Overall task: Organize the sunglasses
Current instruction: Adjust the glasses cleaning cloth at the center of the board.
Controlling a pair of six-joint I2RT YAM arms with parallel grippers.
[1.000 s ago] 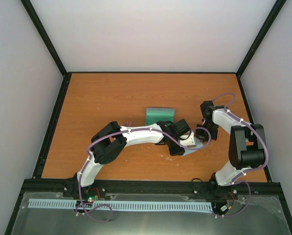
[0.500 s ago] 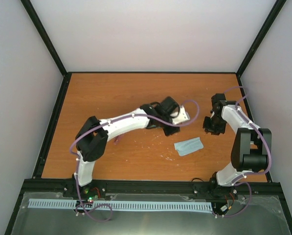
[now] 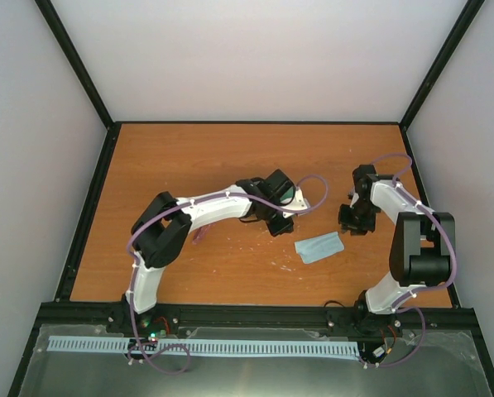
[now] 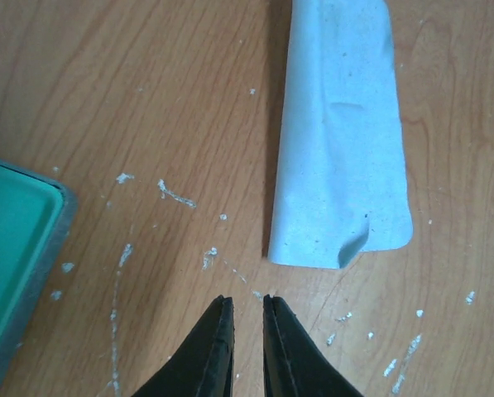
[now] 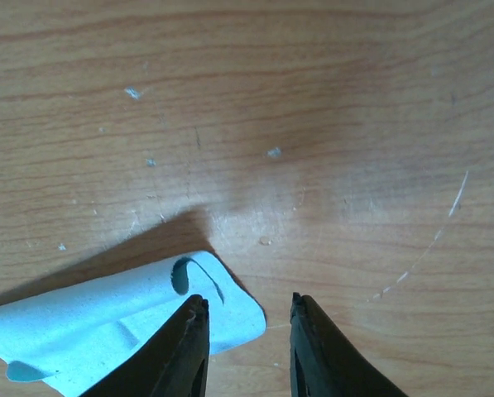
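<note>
One pair of sunglasses [image 3: 202, 235] is made out only in the top view, as a thin reddish-pink sliver on the table [image 3: 189, 157]. It lies well apart from the left jaws, back along the left arm [image 3: 218, 207] near its elbow. It is too small for its shape or fold to be told.

Nothing is held by the left jaws. They are parted by only a narrow slit, through which bare wood is seen. A corner of the case [image 4: 15, 248], teal inside with a grey rim, is seen to the left of these jaws. The pale blue cloth [image 4: 338, 141] is laid lengthwise ahead of them and slightly to their right. Its near end, with one curled corner, lies just beyond the tips and is not touched by them.

The right jaws are spread over the table with nothing pinched between them. A curled corner of the cloth lies at their left tip and reaches a little into the gap; whether it is touched cannot be told. From above, the cloth is seen between the two sets of jaws, nearer the right ones. White flecks and fine scratches are scattered over the wood around both.
</note>
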